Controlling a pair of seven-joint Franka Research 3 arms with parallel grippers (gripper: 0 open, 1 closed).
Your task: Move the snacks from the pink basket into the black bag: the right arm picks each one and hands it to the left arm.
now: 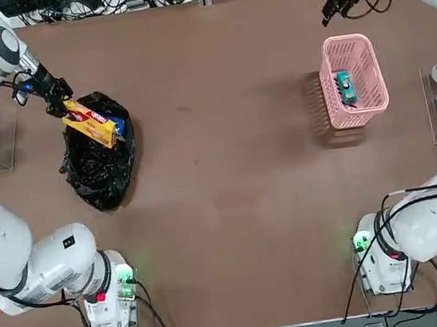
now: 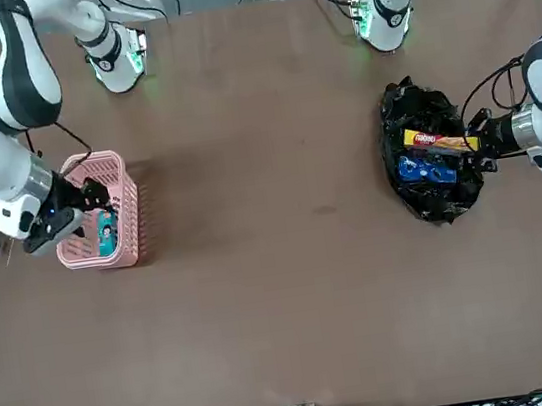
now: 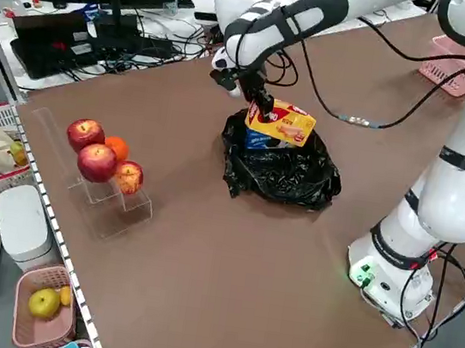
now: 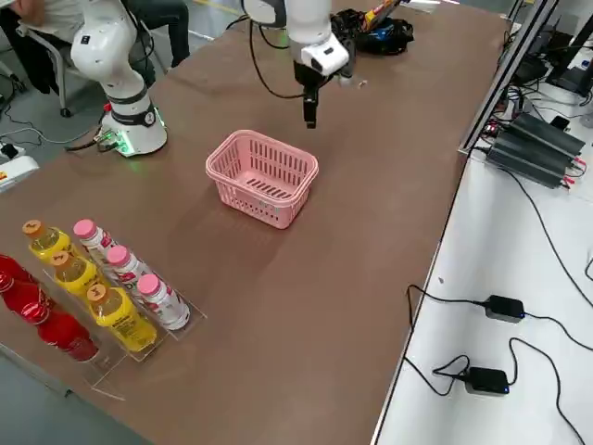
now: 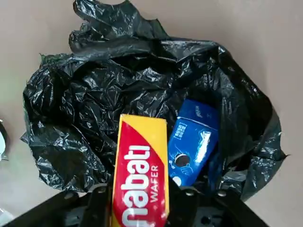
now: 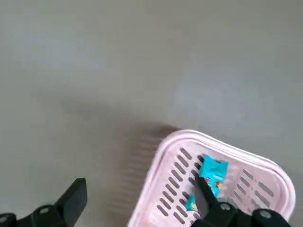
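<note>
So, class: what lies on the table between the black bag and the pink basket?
Nothing: the top view shows bare brown table between the black bag and the pink basket.

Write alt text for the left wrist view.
The left gripper holds a red and yellow wafer packet with white lettering above the open black bag, which lies crumpled on the brown table. A blue snack packet already lies inside the bag, beside the red and yellow one.
</note>
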